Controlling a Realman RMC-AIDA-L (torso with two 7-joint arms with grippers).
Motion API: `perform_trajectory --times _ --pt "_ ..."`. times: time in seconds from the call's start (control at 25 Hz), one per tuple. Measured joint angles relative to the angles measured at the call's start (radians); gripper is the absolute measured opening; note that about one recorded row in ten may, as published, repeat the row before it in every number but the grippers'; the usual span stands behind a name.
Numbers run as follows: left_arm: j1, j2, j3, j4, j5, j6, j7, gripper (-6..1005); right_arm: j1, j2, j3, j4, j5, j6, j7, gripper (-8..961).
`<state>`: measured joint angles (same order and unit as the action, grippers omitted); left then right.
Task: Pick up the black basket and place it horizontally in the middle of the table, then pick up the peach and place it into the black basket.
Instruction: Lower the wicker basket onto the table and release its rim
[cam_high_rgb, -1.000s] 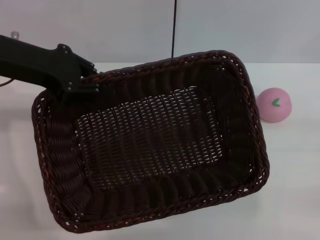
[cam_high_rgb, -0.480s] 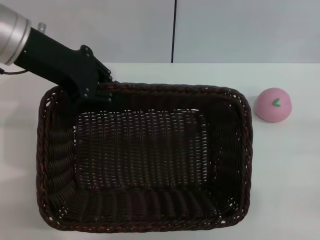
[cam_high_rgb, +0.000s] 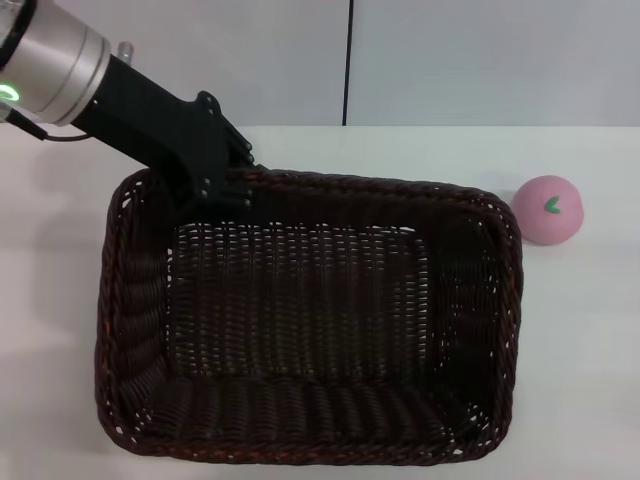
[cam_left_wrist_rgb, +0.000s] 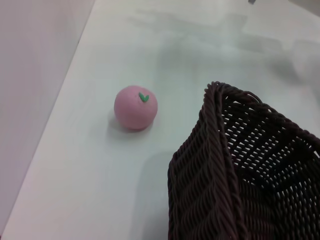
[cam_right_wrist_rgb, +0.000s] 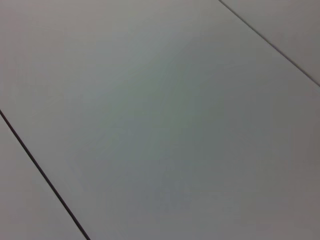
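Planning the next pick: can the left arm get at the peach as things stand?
Probably not yet: the left pincer is at the basket's far-left rim, and the peach sits uncovered beyond the basket's opposite end.

Dark brown-black woven basket (cam_high_rgb: 310, 320), pink peach (cam_high_rgb: 547, 209) – green leaf mark – on white table (cam_high_rgb: 580, 340).

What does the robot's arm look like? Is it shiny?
Partly. The left arm is a round silver metal tube with a small green light and a thin dark cable beside it. It ends in a chunky matte black left gripper dotted with little silver screws. The right arm is not in view.
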<state>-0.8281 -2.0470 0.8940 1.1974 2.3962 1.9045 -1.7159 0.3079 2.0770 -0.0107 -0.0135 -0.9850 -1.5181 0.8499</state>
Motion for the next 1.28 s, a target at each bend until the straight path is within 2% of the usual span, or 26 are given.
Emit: perform_trajectory --times 0.36,0.56,0.76,1.04,1.2,1.28 --pt "-0.007 -0.008 0.017 -0.008 0.009 -0.025 -0.006 199 0.005 0.0 -0.002 0.001 -0.001 0.0 0.0 593" --pt "-0.012 -0.013 0.043 -0.009 0.017 -0.083 -0.027 198 0.006 0.0 -0.002 0.001 -0.001 0.0 0.0 593" --pt "-0.003 -0.016 0.097 -0.009 0.013 -0.157 -0.048 306 0.002 0.0 -0.001 0.001 -0.001 0.0 0.0 592" --pt "0.006 -0.021 0.117 -0.01 -0.004 -0.205 -0.04 543 0.001 0.0 0.002 0.001 -0.001 0.022 0.0 592" --pt "0.05 -0.017 0.107 -0.003 -0.089 -0.266 -0.03 691 0.003 0.0 -0.001 0.001 -0.001 0.021 0.0 591" --pt "0.092 -0.014 0.085 -0.002 -0.164 -0.318 -0.018 767 0.005 0.0 -0.002 0.001 -0.001 0.017 0.0 591"
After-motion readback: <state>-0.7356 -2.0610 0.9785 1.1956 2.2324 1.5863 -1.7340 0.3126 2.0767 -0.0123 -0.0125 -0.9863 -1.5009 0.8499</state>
